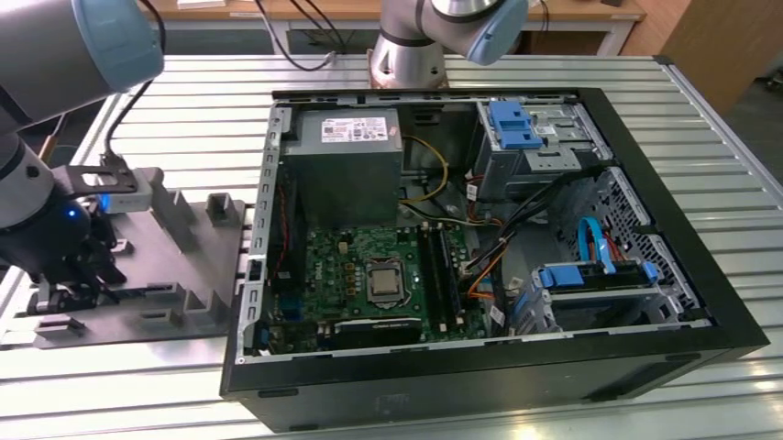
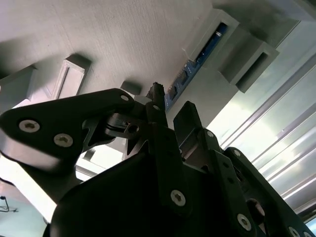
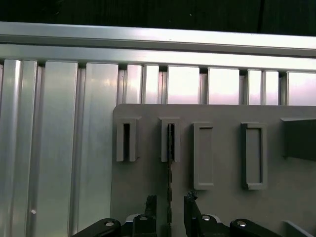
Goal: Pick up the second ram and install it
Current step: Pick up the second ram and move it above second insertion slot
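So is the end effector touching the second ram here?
Apart. In the first wrist view, the open end effector straddles the second ram, with grey fixture showing on both sides between stick and fingers.

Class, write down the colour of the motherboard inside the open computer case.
The motherboard is green, seen best in the exterior view.

We see the second ram (image 3: 170, 153), a thin, long, dark memory stick, standing upright on its long edge. In the first wrist view it reads as a narrow dark line with a notched edge. It sits in a raised slot of the flat grey holder plate (image 3: 222, 148). In the second wrist view the ram (image 2: 183, 75) shows a bluish side. Its near end lies between the fingertips of the black gripper (image 3: 170, 202), with a gap on each side. In the exterior view the holder plate (image 1: 183, 266) lies at nine o'clock from the open black computer case (image 1: 490, 376).
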Available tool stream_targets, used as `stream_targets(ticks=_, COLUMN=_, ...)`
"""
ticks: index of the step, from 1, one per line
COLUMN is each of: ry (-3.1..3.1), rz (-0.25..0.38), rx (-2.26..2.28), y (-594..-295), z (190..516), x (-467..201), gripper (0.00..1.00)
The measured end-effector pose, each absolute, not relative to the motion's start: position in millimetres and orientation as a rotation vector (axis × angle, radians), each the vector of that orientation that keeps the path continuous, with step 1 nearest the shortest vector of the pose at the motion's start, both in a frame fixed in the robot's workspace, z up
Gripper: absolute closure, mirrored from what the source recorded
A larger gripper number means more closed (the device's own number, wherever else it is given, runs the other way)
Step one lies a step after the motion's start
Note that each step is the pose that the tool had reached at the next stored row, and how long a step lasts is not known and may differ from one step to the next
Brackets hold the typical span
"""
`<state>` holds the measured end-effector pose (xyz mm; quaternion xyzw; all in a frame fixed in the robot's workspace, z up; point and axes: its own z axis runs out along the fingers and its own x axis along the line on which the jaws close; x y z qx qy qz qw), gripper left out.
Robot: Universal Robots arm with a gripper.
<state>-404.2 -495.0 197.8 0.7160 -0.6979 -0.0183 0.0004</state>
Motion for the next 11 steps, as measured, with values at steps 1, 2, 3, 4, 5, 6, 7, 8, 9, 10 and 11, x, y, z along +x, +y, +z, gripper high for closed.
stream_targets(ticks=1, ry=-2.191, rz=-0.058, rx=2.249, y=-495.0, z=196.3, x=-404.2, gripper=0.65)
stream_targets(ticks=2, ry=-2.191, rz=-0.057, rx=2.250, y=-495.0, z=194.5, x=-404.2, gripper=0.65)
stream_targets(ticks=3, ry=-2.190, rz=-0.058, rx=2.250, y=-495.0, z=192.9, x=-404.2, gripper=0.65)
stream_targets(ticks=4, ry=-2.190, rz=-0.058, rx=2.250, y=-495.0, z=191.3, x=-404.2, gripper=0.65)
stream_targets(ticks=5, ry=-2.190, rz=-0.057, rx=2.250, y=-495.0, z=190.2, x=-404.2, gripper=0.65)
stream_targets(ticks=6, ry=-2.190, rz=-0.058, rx=2.250, y=-495.1, z=189.8, x=-404.2, gripper=0.65)
stream_targets(ticks=7, ry=-2.190, rz=-0.058, rx=2.250, y=-495.1, z=189.8, x=-404.2, gripper=0.65)
stream_targets(ticks=8, ry=-2.190, rz=-0.058, rx=2.250, y=-495.0, z=189.8, x=-404.2, gripper=0.65)
stream_targets(ticks=9, ry=-2.191, rz=-0.059, rx=2.251, y=-495.0, z=189.7, x=-404.2, gripper=0.65)
stream_targets(ticks=10, ry=-2.191, rz=-0.059, rx=2.251, y=-495.0, z=189.7, x=-404.2, gripper=0.65)
stream_targets(ticks=11, ry=-2.191, rz=-0.059, rx=2.251, y=-495.0, z=189.6, x=-404.2, gripper=0.65)
